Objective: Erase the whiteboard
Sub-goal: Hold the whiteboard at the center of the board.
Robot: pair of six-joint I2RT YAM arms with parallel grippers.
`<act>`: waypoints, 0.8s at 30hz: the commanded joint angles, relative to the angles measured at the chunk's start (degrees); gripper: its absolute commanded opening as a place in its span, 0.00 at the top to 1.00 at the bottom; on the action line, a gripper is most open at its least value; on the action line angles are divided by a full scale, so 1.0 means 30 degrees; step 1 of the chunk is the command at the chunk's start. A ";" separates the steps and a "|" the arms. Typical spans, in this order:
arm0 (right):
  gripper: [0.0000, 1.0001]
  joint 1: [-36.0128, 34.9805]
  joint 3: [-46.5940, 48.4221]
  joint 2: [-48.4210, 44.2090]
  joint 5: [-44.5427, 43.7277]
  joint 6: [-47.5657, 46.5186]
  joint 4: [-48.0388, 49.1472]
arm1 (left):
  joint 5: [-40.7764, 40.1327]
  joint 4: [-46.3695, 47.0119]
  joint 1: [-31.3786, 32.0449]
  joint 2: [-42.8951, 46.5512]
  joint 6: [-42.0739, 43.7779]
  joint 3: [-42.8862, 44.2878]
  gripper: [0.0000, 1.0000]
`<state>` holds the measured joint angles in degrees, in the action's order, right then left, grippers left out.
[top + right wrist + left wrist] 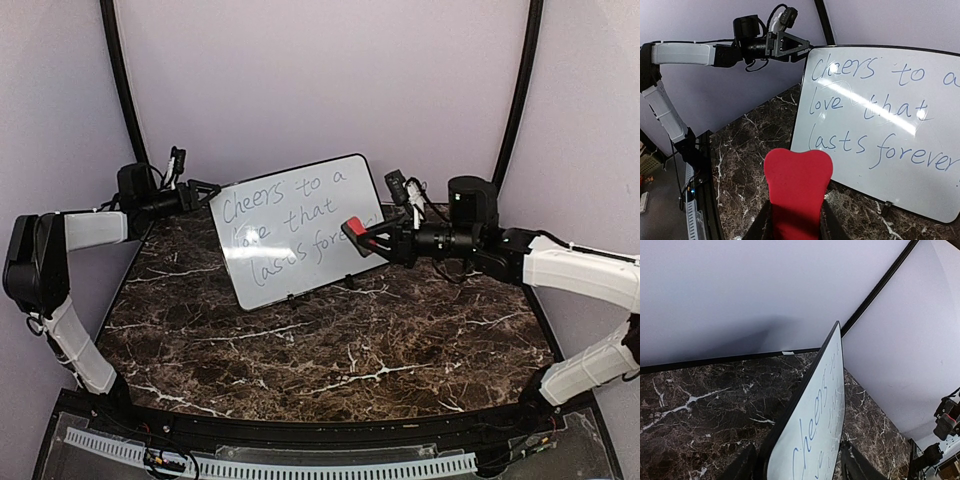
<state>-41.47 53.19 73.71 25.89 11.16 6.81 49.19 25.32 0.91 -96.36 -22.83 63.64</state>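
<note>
Two arms reach from their bases at 7 and 5 o'clock, beyond a pale perforated strip [270,465] along the near rim. The surface [330,340] is dark brown marble-look stone with white veins, glossy and flat.

From 3 o'clock my right tool [796,222] comes in level, its fingers closed on a red eraser [797,180], a matte block with a rounded, lobed top. In the top view the eraser sits in front of the board's right-hand part. I cannot tell whether it touches the face.

The whiteboard [300,230] stands toward 12 o'clock on the surface, a little to the 11 o'clock side. It rests on small black feet [887,204] and is tilted in the top view, its right end higher. It is a smooth white rectangle with a thin black frame and rounded corners, and glare streaks its face. Blue handwriting reads "Cheers to a love that lasts forever".

From 10 o'clock my left tool [207,190] meets the board's upper left edge. In its wrist view the jaws stand apart with the frame between them. I cannot tell whether the pads touch it.

Beyond, plain lilac walls [320,80] close the far side. Two curved black poles [118,70] rise at 11 and 1 o'clock.
</note>
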 commanded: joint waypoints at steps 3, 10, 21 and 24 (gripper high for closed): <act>0.90 -0.0582 0.3005 0.0635 -0.1205 0.3824 -0.1507 | 0.0481 0.1196 -0.0127 0.0469 -0.0439 -0.0470 0.44; 0.89 -0.0641 0.4412 0.0734 -0.0235 0.7283 -0.2601 | 0.0001 0.0896 -0.0127 0.0548 -0.0422 -0.0503 0.43; 0.84 -0.1017 0.6369 0.0237 0.0967 0.8621 -0.2554 | -0.0218 0.0302 -0.0127 0.0112 -0.0147 -0.0082 0.43; 0.83 -0.1295 0.6737 0.0415 0.0823 0.8495 -0.2539 | -0.0315 0.0245 -0.0127 0.0221 -0.0084 -0.0074 0.43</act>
<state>-44.16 70.78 75.48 27.68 36.12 -1.80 48.53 26.48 0.86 -96.36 -23.99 62.85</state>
